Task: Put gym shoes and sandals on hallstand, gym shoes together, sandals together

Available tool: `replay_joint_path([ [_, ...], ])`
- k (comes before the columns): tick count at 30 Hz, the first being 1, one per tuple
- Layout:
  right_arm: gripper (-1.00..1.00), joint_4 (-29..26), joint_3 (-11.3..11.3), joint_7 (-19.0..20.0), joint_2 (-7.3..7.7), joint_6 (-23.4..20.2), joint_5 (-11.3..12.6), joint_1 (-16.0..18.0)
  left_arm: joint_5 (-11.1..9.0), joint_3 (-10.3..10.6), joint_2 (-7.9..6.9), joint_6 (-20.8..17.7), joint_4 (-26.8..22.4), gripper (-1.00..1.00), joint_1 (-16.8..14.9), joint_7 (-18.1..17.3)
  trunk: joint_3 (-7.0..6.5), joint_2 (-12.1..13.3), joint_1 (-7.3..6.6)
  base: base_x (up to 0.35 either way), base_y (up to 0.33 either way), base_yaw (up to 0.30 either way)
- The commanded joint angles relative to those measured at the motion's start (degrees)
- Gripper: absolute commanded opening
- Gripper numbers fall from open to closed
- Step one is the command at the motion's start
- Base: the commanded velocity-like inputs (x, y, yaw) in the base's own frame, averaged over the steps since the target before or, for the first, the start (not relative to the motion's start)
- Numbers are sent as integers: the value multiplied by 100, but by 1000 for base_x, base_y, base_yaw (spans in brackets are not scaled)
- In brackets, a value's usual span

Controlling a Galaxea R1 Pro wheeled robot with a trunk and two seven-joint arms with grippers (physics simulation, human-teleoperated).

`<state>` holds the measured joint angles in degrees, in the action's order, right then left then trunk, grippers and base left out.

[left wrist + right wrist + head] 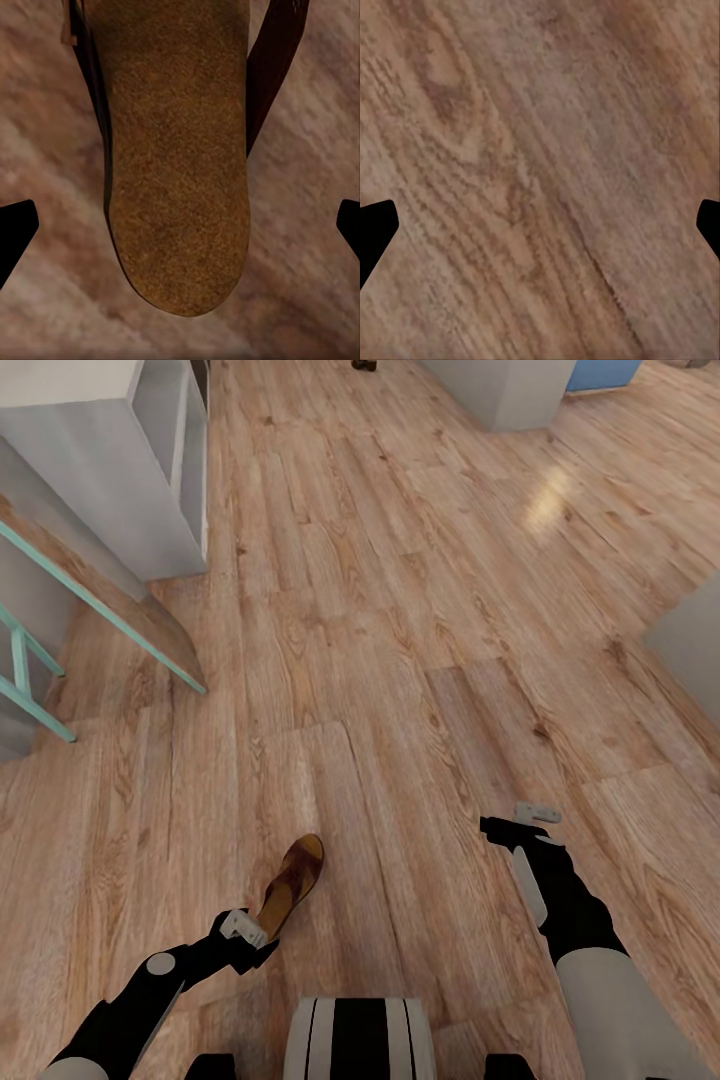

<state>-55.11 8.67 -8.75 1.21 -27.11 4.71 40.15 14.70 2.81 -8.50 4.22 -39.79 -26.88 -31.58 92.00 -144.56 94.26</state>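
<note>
Positioned left end effector (250,940) released over sandal (292,884) heel on corridor floor (400,660). Held right end effector (512,822) released, empty. Next: closing on sandal, likely.

Light brown wood-plank floor (420,660) w/ glare patch, pale grey cabinet (150,470) far left, teal-framed board (90,600).
</note>
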Motion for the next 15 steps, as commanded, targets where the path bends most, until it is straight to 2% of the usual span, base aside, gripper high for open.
replay_joint_path([
  [1,100,-8,-7,-36,2,-23,50,1,59,8,-3,44,-2,100,-2,3,5,-1,-1,0,0,0],
  [7,100,-7,-6,-35,2,-23,54,1,59,3,-3,44,-4,100,-2,3,22,-1,-1,0,0,0],
  [12,100,-8,-6,-36,2,-23,55,1,59,1,-3,44,-9,100,-2,3,171,-8,12,0,0,0],
  [15,100,-7,-6,-36,2,-23,52,1,59,1,-3,44,-11,100,-2,3,183,-8,12,0,0,0],
])
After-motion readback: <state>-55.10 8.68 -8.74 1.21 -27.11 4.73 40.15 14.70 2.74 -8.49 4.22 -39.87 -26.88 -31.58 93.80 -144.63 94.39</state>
